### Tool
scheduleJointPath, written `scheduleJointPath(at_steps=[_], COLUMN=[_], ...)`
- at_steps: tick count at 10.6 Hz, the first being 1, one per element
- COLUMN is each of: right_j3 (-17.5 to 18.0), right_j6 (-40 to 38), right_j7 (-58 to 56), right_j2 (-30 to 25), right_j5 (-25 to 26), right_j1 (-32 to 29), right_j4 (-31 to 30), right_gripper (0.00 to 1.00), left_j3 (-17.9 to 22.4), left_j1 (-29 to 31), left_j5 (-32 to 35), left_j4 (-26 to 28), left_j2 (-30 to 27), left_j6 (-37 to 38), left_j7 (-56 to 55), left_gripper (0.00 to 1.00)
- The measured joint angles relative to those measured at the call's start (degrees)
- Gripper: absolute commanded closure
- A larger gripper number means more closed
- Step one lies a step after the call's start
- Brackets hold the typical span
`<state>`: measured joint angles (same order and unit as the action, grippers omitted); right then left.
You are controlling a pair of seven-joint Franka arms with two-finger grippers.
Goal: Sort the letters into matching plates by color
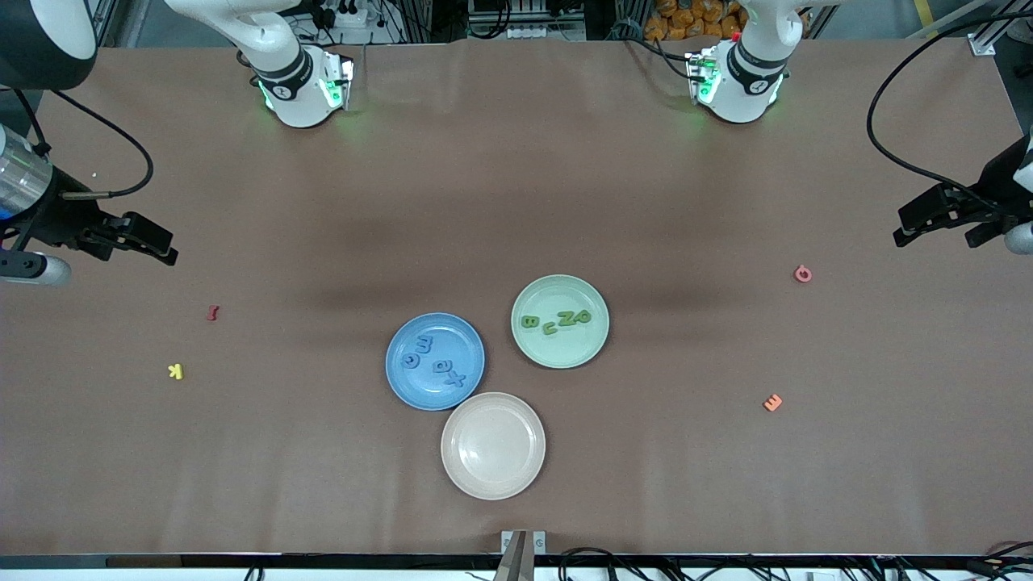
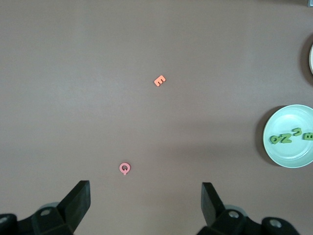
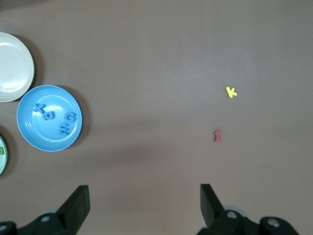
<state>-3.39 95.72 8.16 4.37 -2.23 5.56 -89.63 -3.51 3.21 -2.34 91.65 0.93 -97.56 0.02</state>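
From the front camera, you have three plates clustered mid-table. The blue plate (image 1: 435, 361) holds four blue letters (image 1: 436, 362), strung in a line slanting toward the camera and the left arm's end. The green plate (image 1: 560, 321), touching none of its neighbours that you can see, holds four green letters (image 1: 555, 320) in a row running along the table's length. The cream plate (image 1: 493, 445) lies nearest the camera. A red letter (image 1: 212, 312) and a yellow letter (image 1: 175, 371) lie toward the right arm's end; a pink letter (image 1: 802, 273) and an orange letter (image 1: 772, 402) toward the left arm's end.

In the left wrist view, your left gripper (image 2: 145, 198) waits with fingers spread wide above bare table near the pink letter.

In the right wrist view, your right gripper (image 3: 145, 199) also stands wide apart, holding nothing.
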Motion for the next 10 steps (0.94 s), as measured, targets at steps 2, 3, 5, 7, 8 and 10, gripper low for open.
scheduleJointPath(at_steps=[2,3,5,7,8,10], right_j3=[-0.1,-0.2,-0.4,-0.5,-0.5,-0.6], right_j6=[0.1,0.1,0.1,0.1,0.1,0.1], right_j7=[-0.7,-2.0,-5.1,-7.1,-8.5,-10.4], right_j2=[0.0,0.0,0.0,0.0,0.0,0.0], right_j5=[0.0,0.0,0.1,0.1,0.1,0.1], right_j1=[-0.2,-0.6,-2.2,-3.3,-3.8,-5.0], right_j4=[0.0,0.0,0.0,0.0,0.0,0.0], right_gripper=[0.0,0.0,0.0,0.0,0.0,0.0], left_j3=[0.0,0.0,0.0,0.0,-0.1,-0.2], left_j1=[0.0,0.0,0.1,0.0,-0.2,-0.2], left_j5=[0.0,0.0,0.1,0.1,0.1,0.1], left_j4=[0.0,0.0,0.1,0.1,0.1,0.1], left_j2=[0.0,0.0,0.4,1.1,1.3,1.3], left_j6=[0.0,0.0,0.0,0.0,0.0,0.0], left_j7=[0.0,0.0,0.0,0.0,0.0,0.0], left_gripper=[0.0,0.0,0.0,0.0,0.0,0.0])
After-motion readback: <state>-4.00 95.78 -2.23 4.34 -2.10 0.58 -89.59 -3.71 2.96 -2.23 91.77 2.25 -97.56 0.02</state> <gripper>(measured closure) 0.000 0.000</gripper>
